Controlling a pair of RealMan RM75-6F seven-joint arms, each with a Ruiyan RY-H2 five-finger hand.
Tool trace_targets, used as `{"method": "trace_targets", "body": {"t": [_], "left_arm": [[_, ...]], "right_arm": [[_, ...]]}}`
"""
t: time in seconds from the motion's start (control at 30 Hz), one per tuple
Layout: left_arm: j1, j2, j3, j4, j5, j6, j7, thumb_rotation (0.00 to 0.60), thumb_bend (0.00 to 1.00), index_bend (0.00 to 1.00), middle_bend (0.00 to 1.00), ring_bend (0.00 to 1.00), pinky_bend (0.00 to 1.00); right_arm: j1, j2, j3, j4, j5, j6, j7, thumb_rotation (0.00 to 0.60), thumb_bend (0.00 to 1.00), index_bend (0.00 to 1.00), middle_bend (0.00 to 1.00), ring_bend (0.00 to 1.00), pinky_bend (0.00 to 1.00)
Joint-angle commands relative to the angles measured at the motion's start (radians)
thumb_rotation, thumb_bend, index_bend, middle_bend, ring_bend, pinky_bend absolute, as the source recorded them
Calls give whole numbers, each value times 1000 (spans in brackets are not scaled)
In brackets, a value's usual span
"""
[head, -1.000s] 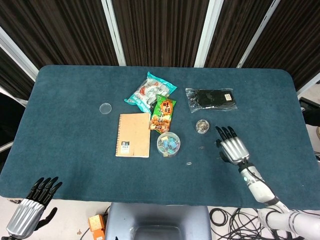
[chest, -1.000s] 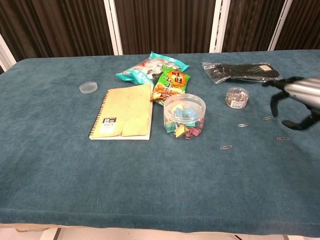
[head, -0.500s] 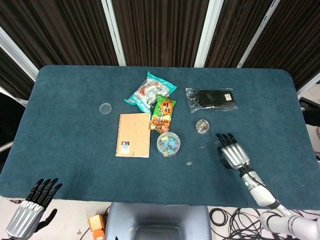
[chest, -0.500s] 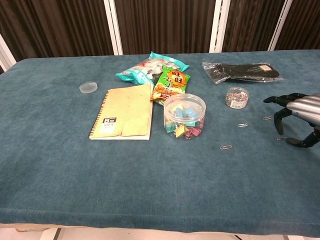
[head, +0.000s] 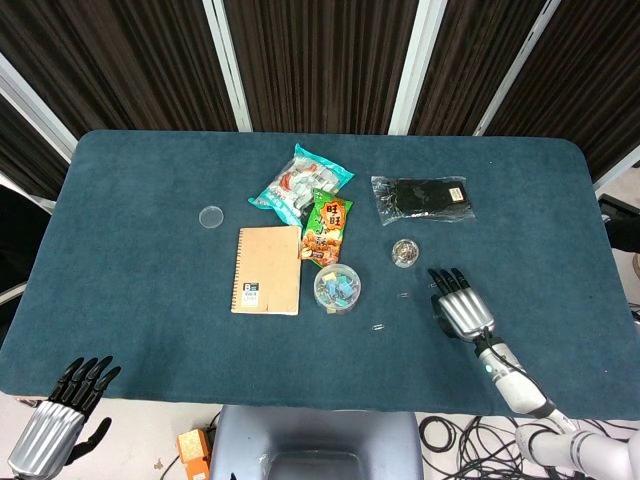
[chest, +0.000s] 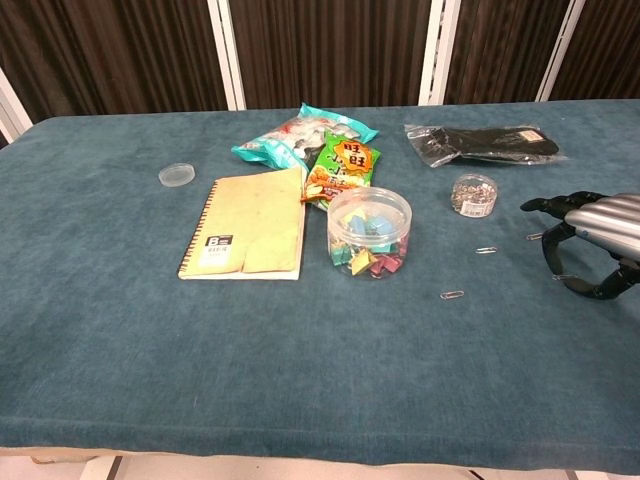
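The right hand (chest: 590, 245) hangs low over the blue cloth at about four o'clock on the table (head: 130, 230), fingers spread and curved downward with nothing between them — a wide, empty claw. Loose paper clips lie around it: one (chest: 537, 237) just at its fingertips, another (chest: 486, 250) near it toward nine o'clock, and a third (chest: 452, 295) farther off at about eight o'clock from the hand. The small dish of clips (chest: 473, 194) stands at about eleven o'clock from the hand, apart from it. The left hand (head: 62, 418) hangs off the near edge at seven o'clock, fingers apart and empty. The clips are thin wire lying flat in the nap of the cloth, so fingertips closing on one would likely skate over it or flick it away — or drag up the fabric instead. A sweep toward the dish could also tip it and scatter more. The tub of coloured clips (chest: 369, 231), the notebook (chest: 248, 225) and the snack packets (chest: 340, 160) lie well apart.
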Motion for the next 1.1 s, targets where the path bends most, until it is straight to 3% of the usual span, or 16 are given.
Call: {"method": "trace_targets", "body": {"t": [0.03, 0.7, 1.1], "left_arm": [[-1, 0, 0, -1, 0, -1, 0, 600, 385, 0, 0, 0, 0], [-3, 5, 1, -11, 3, -9, 10, 600, 383, 0, 0, 0, 0], [-3, 5, -1, -6, -3, -12, 2, 600, 383, 0, 0, 0, 0]], "right_arm": [[-2, -2, 2, 5, 0, 0, 2, 600, 314, 581, 0, 0, 0], [-5, -5, 15, 22, -20, 4, 35, 600, 310, 659, 0, 0, 0], [23, -4, 69, 22, 24, -29, 45, 600, 309, 666, 0, 0, 0]]}}
